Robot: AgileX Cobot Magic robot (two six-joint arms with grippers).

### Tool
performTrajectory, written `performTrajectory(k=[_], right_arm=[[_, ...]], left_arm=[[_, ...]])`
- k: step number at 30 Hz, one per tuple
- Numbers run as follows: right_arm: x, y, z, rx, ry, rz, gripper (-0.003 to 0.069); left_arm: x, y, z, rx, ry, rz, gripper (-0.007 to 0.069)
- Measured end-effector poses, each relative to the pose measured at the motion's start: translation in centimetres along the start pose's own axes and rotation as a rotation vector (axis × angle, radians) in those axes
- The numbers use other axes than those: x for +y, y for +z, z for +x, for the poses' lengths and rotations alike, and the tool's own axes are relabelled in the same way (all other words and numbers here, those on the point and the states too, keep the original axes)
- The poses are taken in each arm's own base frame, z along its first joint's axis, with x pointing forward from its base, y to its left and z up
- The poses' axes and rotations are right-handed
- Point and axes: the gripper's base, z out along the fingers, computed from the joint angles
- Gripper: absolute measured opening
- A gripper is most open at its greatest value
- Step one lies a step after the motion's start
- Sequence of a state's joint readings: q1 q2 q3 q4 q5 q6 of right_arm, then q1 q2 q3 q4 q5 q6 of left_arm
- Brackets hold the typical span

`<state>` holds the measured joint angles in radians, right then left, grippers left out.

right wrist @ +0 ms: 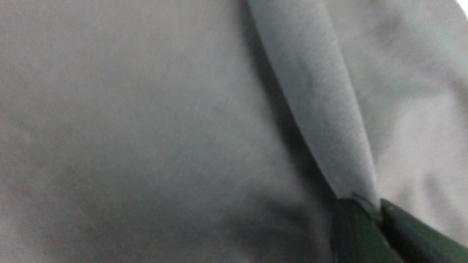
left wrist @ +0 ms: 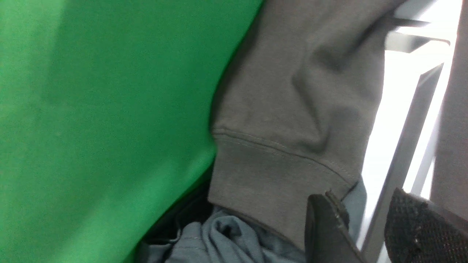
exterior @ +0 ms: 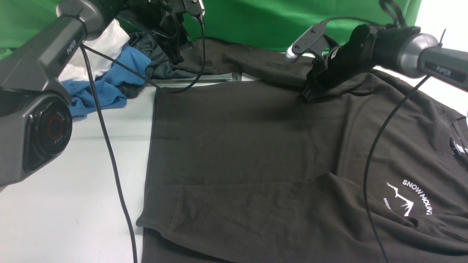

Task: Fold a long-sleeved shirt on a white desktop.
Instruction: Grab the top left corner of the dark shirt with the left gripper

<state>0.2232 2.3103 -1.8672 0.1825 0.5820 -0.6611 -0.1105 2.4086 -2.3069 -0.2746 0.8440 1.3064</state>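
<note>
The long-sleeved shirt (exterior: 256, 153) lies spread over the white desktop (exterior: 73, 182), its white mountain logo (exterior: 406, 199) toward the right. One sleeve is folded across the near part of the body. The other sleeve (exterior: 234, 58) runs along the far edge toward the back left, and its ribbed cuff (left wrist: 278, 175) lies beside my left gripper (left wrist: 365, 223). That gripper is open, with the hatch frame and a bit of grey cloth showing between its fingers. My right gripper (right wrist: 378, 213) is shut on a raised fold of the shirt (right wrist: 321, 109) at the body's far edge (exterior: 310, 93).
A pile of blue (exterior: 109, 84), white (exterior: 106, 47) and dark grey (exterior: 153, 47) garments sits at the back left, by my left gripper (exterior: 177, 54). The metal-framed hatch (exterior: 204, 78) lies behind the shirt. A green cloth backdrop (exterior: 256, 18) closes the far side. Black cables (exterior: 109, 153) hang from both arms.
</note>
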Motion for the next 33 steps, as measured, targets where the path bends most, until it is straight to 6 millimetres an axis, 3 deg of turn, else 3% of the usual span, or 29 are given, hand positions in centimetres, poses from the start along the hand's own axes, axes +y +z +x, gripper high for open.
performTrajectory(k=[4, 10, 13, 22, 33], right_arm=[[-0.2, -1.0, -0.6, -0.019, 0.014, 0.009, 0.005], [-0.1, -1.0, -0.5, -0.008, 0.015, 0.001, 0.0048], [-0.1, -1.0, -0.5, -0.007, 0.015, -0.001, 0.0048], [-0.1, -1.0, -0.4, -0.005, 0.015, -0.002, 0.0048], [-0.1, -1.0, -0.5, -0.007, 0.016, -0.001, 0.0048]], left_arm=[[-0.4, 1.9, 1.5, 0.016, -0.02, 0.007, 0.0247], [-1.1, 5.4, 3.7, 0.052, -0.009, -0.038, 0.0247], [-1.3, 6.2, 4.0, 0.043, 0.024, -0.053, 0.0247], [-2.0, 7.9, 4.5, 0.02, 0.067, -0.065, 0.0252], [-2.0, 8.0, 4.6, 0.021, 0.09, -0.07, 0.0384]])
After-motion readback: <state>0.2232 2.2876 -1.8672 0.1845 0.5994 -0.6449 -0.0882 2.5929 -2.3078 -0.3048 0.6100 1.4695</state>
